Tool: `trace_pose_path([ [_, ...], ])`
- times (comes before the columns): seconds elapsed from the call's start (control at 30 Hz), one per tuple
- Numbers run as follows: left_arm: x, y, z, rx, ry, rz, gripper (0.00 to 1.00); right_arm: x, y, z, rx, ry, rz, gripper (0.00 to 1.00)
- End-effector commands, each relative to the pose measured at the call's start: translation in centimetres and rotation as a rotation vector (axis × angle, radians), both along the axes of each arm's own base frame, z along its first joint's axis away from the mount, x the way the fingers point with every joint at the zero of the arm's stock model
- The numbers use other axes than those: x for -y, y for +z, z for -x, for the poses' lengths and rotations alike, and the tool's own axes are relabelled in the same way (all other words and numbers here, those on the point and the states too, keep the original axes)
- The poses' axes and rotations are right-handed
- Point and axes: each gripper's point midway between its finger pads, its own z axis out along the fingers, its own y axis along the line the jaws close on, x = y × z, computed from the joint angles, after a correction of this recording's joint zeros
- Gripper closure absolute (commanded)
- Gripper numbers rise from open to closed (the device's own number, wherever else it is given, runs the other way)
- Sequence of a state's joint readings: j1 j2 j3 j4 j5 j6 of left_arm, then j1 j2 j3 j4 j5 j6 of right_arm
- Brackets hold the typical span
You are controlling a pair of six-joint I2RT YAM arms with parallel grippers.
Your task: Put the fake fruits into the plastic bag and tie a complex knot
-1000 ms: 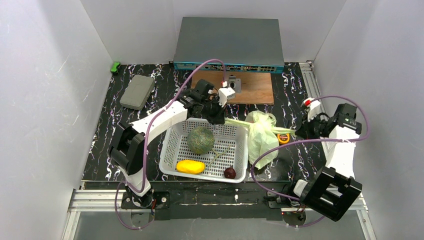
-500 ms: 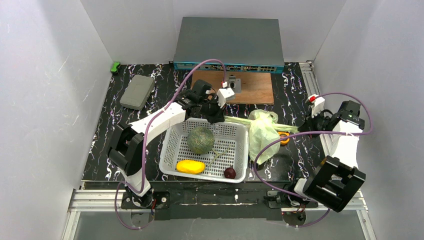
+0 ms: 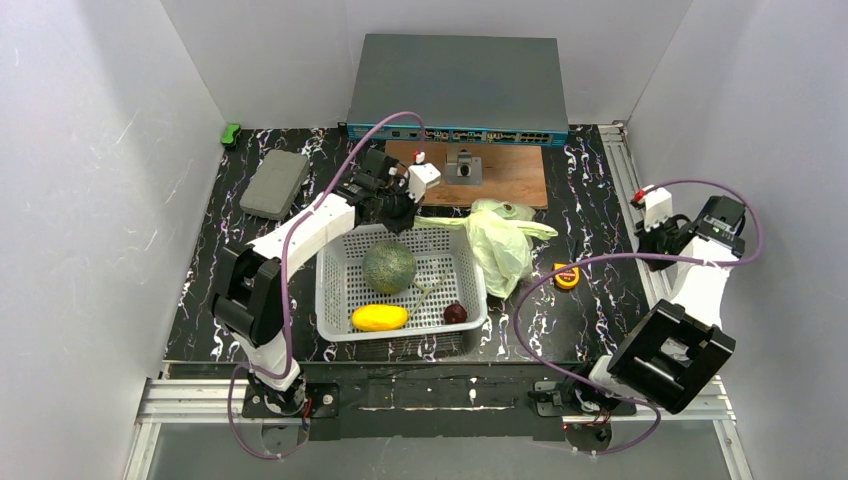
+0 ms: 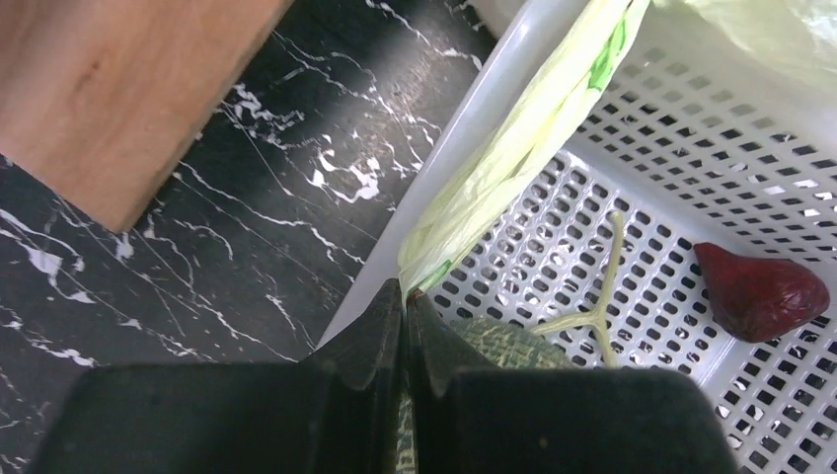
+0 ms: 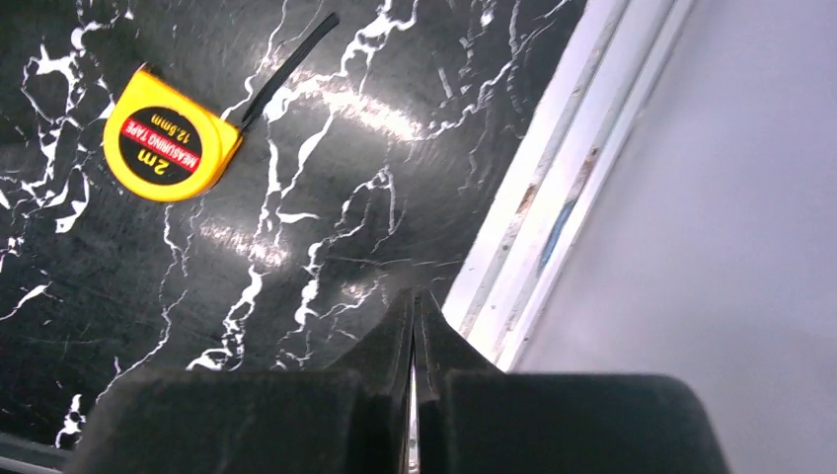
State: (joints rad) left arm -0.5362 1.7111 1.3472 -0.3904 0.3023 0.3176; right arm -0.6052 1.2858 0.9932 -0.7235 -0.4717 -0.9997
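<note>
The pale-green plastic bag [image 3: 497, 243] lies bunched just right of the white basket [image 3: 335, 262], with a stretched strip [image 4: 513, 148] running over the basket's back rim. My left gripper [image 3: 401, 213] [image 4: 405, 292] is shut on the end of that strip at the middle of the basket's back rim. Inside the basket lie the green melon [image 3: 389, 267] [image 4: 505, 343], the yellow mango [image 3: 380, 317] and a dark red fruit [image 3: 455, 313] [image 4: 760, 292]. My right gripper [image 3: 652, 243] [image 5: 415, 296] is shut on nothing, low over the table's right edge, apart from the bag.
A yellow tape measure [image 3: 567, 276] [image 5: 168, 146] lies between the bag and the right arm. A wooden board [image 3: 500, 178] and a grey network switch [image 3: 458, 88] stand behind. A grey block [image 3: 273, 183] sits back left. A metal rail [image 5: 553, 197] and the wall bound the right side.
My left gripper pulled the bag strip back and left; bag and basket shifted left with it, uncovering the tape measure. The right arm drew away to the right edge.
</note>
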Motion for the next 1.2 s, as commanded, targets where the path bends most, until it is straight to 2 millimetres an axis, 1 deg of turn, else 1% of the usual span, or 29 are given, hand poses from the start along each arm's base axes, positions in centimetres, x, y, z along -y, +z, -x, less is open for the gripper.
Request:
trace_pose_path([
  [0.0, 1.0, 3.1, 0.3, 0.04, -0.056, 0.047, 1.0, 0.9, 2.7, -1.6, 0.046, 0.035, 0.014, 0.99],
  [0.07, 2.4, 3.7, 1.1, 0.019, -0.094, 0.085, 1.0, -2.5, 3.7, -0.4, 0.007, 0.121, -0.134, 0.99],
  [0.1, 3.0, 3.8, 1.7, 0.01, -0.117, 0.094, 1.0, -4.2, 4.7, -0.1, 0.002, 0.164, -0.201, 0.93],
  [0.13, 3.6, 3.9, 2.2, 0.004, -0.138, 0.102, 1.0, -5.9, 5.4, 0.2, -0.006, 0.2, -0.264, 0.77],
  [0.17, 4.1, 3.8, 2.8, -0.001, -0.158, 0.108, 1.0, -7.5, 5.9, 0.4, -0.013, 0.226, -0.315, 0.63],
  [0.2, 4.6, 3.7, 3.2, -0.001, -0.175, 0.107, 1.0, -8.8, 6.1, 0.4, -0.012, 0.251, -0.343, 0.52],
  [0.27, 5.0, 3.3, 3.6, -0.007, -0.19, 0.106, 1.0, -11.2, 6.0, -0.1, 0.001, 0.291, -0.35, 0.34],
  [0.33, 5.2, 3.2, 3.5, -0.009, -0.192, 0.106, 1.0, -13.0, 5.7, -1.1, 0.03, 0.324, -0.338, 0.25],
  [0.37, 5.2, 3.2, 3.4, -0.005, -0.193, 0.104, 1.0, -13.8, 5.7, -1.6, 0.048, 0.349, -0.337, 0.23],
  [0.43, 5.2, 3.2, 3.1, 0.003, -0.195, 0.099, 1.0, -15.1, 4.9, -1.7, 0.024, 0.386, -0.351, 0.2],
  [0.47, 5.3, 3.3, 3.1, 0.006, -0.198, 0.099, 1.0, -15.5, 4.3, -2.0, 0.01, 0.397, -0.353, 0.15],
  [0.53, 5.5, 3.3, 3.0, 0.004, -0.201, 0.103, 1.0, -15.9, 3.4, -2.7, 0.007, 0.412, -0.342, 0.13],
  [0.63, 5.6, 3.2, 2.9, -0.004, -0.195, 0.112, 1.0, -16.2, 2.3, -4.0, 0.009, 0.424, -0.328, 0.14],
  [0.77, 5.7, 3.1, 2.8, -0.003, -0.186, 0.115, 1.0, -17.1, 0.6, -5.1, -0.005, 0.449, -0.312, 0.19],
  [0.83, 5.8, 3.1, 2.7, 0.001, -0.184, 0.118, 1.0, -17.4, -0.7, -5.6, -0.007, 0.448, -0.296, 0.23],
  [0.9, 5.8, 3.1, 2.7, 0.0, -0.177, 0.118, 1.0, -17.2, -1.7, -6.1, -0.011, 0.435, -0.277, 0.32],
  [0.93, 5.7, 3.1, 2.6, 0.0, -0.169, 0.116, 1.0, -17.0, -2.2, -6.2, -0.017, 0.43, -0.266, 0.38],
  [1.0, 5.2, 3.0, 2.3, -0.005, -0.142, 0.115, 1.0, -16.5, -3.1, -5.9, -0.037, 0.426, -0.23, 0.6],
  [1.03, 4.8, 3.0, 2.1, -0.014, -0.122, 0.118, 1.0, -16.1, -3.5, -5.5, -0.05, 0.43, -0.204, 0.76],
  [1.07, 4.3, 2.9, 1.9, -0.026, -0.098, 0.122, 1.0, -15.5, -3.7, -5.1, -0.056, 0.424, -0.18, 0.94],
  [1.1, 3.7, 2.8, 1.7, -0.036, -0.077, 0.123, 1.0, -14.7, -3.5, -4.8, -0.054, 0.409, -0.165, 0.99],
  [1.17, 2.0, 2.7, 1.1, -0.051, -0.03, 0.13, 1.0, -12.7, -2.5, -4.1, -0.034, 0.365, -0.142, 0.99],
])
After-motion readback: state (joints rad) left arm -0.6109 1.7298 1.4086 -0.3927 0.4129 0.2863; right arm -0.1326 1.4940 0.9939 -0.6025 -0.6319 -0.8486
